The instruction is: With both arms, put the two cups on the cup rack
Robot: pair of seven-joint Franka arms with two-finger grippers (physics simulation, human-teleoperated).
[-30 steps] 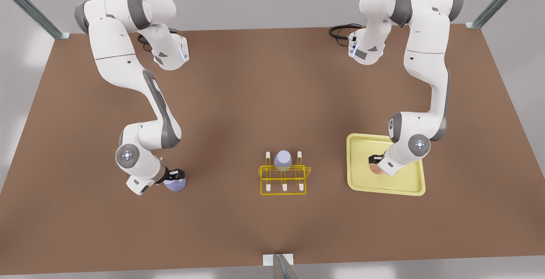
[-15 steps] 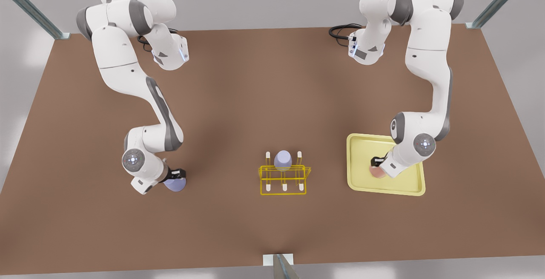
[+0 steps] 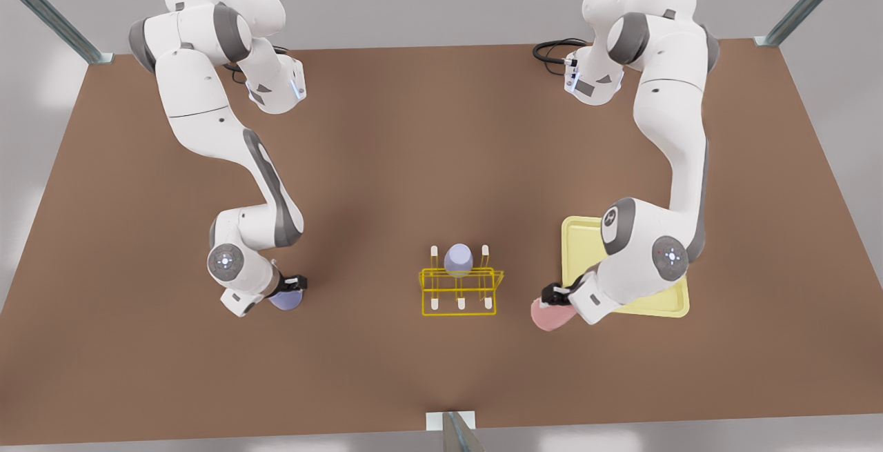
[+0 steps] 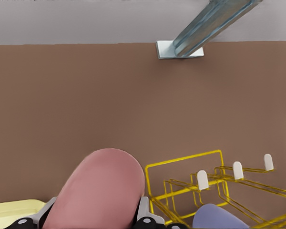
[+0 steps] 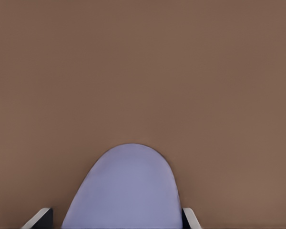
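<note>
While both cups are gripped, the cup rack (image 3: 460, 291) is flanked by the two arms.

The pink cup (image 3: 550, 315) is clamped in the left gripper (image 3: 556, 297), carried just off the rack's side on the front view's right, beside the pale yellow tray (image 3: 679, 303). The lavender-blue cup (image 3: 285, 299) is clenched by the right gripper (image 3: 292, 283), well apart from the rack on the front view's left, above the brown table (image 3: 441, 162). A third lavender cup (image 3: 458, 259) is seated on the rack's back row of pegs.
</note>
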